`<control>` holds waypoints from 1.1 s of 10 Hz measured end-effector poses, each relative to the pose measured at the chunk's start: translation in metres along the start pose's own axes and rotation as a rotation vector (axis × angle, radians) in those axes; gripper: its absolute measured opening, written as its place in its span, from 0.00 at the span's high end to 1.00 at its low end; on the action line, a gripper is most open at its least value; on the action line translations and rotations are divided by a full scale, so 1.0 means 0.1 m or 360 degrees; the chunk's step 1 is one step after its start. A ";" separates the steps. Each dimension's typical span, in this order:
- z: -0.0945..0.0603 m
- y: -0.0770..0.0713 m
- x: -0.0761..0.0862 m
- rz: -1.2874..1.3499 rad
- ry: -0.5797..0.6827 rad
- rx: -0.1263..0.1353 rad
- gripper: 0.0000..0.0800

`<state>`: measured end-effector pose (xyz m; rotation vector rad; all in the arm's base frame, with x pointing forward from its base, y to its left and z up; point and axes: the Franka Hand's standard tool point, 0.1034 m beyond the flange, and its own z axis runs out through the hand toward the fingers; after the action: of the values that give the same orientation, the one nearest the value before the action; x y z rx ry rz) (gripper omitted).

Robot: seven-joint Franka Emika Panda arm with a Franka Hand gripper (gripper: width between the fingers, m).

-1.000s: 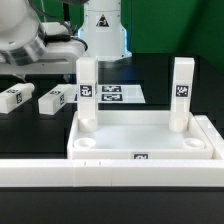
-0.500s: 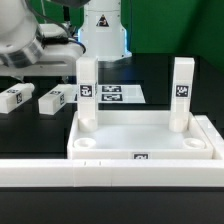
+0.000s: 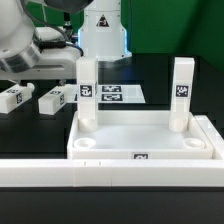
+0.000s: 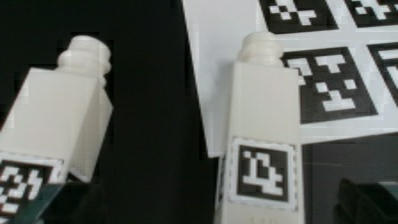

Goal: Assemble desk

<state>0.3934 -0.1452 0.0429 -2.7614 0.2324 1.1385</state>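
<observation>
The white tray-like tabletop (image 3: 140, 132) lies on the black table with two white tagged legs standing upright in its far corners, one (image 3: 88, 95) at the exterior view's left and one (image 3: 181, 95) at its right. Its near round sockets are empty. Two loose legs (image 3: 12, 98) (image 3: 55, 100) lie on the table to its left. The arm (image 3: 30, 50) hangs above them. In the wrist view both loose legs (image 4: 63, 120) (image 4: 262, 130) lie side by side below my open gripper (image 4: 214, 203). The tagged end of one leg lies between the dark fingertips (image 4: 368, 195).
The marker board (image 3: 115, 93) lies flat behind the tabletop and shows in the wrist view (image 4: 338, 60) beside the loose legs. A long white low wall (image 3: 110, 172) runs along the front. The robot base (image 3: 103, 30) stands at the back.
The arm has shifted slightly over the loose legs. The tabletop, upright legs and loose legs have not moved.
</observation>
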 end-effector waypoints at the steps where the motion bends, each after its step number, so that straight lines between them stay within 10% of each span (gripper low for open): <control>1: -0.03 0.02 0.04 0.0071 -0.0058 0.0002 0.19; 11: -0.04 -0.01 0.02 0.0062 -0.0186 0.0008 0.19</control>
<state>0.3976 -0.1453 0.0445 -2.6854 0.2765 1.3019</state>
